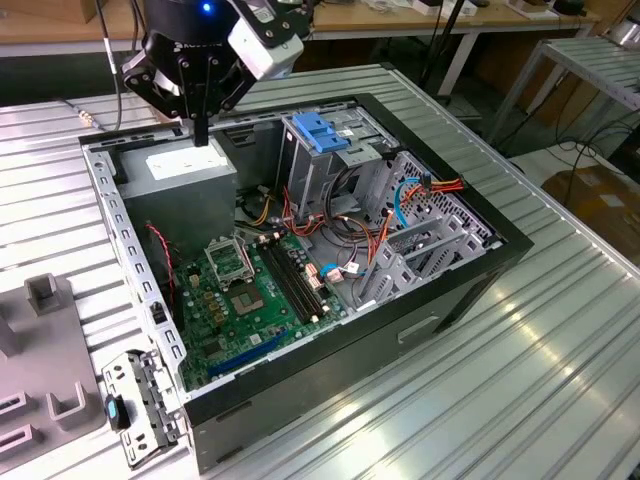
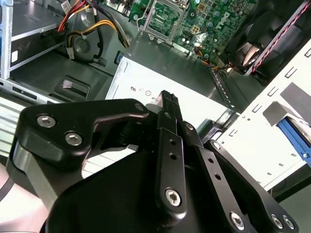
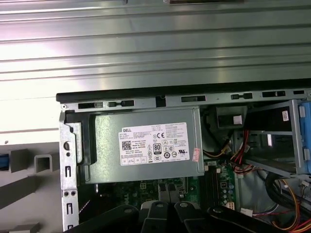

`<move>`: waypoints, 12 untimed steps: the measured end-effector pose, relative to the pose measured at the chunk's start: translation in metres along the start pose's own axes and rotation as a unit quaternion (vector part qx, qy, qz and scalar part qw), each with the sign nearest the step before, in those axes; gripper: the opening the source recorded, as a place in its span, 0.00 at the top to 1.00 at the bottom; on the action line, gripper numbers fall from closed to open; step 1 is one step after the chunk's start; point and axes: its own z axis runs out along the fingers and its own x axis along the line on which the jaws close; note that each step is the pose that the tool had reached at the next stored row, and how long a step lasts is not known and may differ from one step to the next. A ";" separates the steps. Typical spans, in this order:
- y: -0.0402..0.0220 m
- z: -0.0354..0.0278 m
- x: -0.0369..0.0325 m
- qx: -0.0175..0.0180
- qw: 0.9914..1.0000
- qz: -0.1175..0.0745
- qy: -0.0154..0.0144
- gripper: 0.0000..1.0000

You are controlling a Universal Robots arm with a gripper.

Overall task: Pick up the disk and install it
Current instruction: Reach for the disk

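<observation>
Table (image 1: 520,400): ribbed aluminium slats, nearest the exterior camera, carrying everything else.
Computer case (image 1: 330,370): black tower lying on its side, lid off, its inside facing up.
Grey fixture (image 1: 50,380): flat plate with upright blocks, on the table outside the case, at the exterior view's left.
Motherboard (image 1: 250,300): green board on the case floor, toward the exterior view's lower left.
Power-supply box (image 1: 185,185): grey with a white sticker, in the case's far corner at the exterior view's left, tight against the case rim.
Drive cage (image 1: 320,175): silver frame standing inside the case, just to the exterior view's right of the power-supply box.
Gripper (image 1: 201,135): black, pointing straight down, hanging just above the power-supply box's sticker. Its fingers are pressed together with nothing between them. The second wrist view shows the gripper (image 2: 168,97) with its joined tips over the white sticker.
Latch plate (image 1: 320,130): blue plastic, on top of the drive cage.
Disk (image 3: 3,162): a blue strip, seemingly its side rail, partly cut off in the first wrist view. It lies outside the case beside the fixture's grey blocks. In the second wrist view a similar blue strip (image 2: 295,140) with pale metal next to it lies beyond the case wall.
Disk to gripper: well apart, not touching, with the case wall between them.
</observation>
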 end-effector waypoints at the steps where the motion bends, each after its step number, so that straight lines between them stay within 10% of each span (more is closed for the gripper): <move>1: 0.0000 0.0000 0.0002 0.000 1.000 0.000 0.000 0.89; 12: -0.0002 -0.0001 0.0027 0.000 1.000 0.000 0.000 0.89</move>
